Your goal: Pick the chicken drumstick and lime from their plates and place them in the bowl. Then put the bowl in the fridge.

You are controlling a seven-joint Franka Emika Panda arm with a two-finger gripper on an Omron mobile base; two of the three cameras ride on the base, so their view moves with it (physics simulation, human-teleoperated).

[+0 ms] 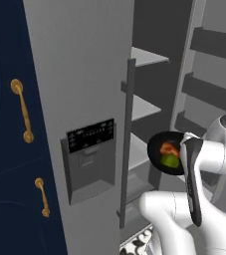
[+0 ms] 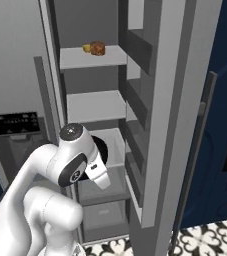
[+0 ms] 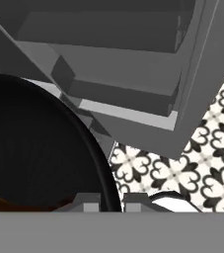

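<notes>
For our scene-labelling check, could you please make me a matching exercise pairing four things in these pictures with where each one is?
Things:
1. lime
2. bowl
3. dispenser panel
4. small brown food item

Places:
A. on the closed fridge door
B. on an upper fridge shelf
C. inside the bowl, beside the chicken drumstick
D. held by the pincer in front of the open fridge

Pairs: 1-C, 2-D, 3-A, 4-B

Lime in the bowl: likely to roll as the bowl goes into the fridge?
Probably a bit: the lime is round and sits loose beside the drumstick. The bowl looks deep and glossy, so it would likely slide inside, not escape. The gripper pinches the rim, so tilt seems possible.
</notes>
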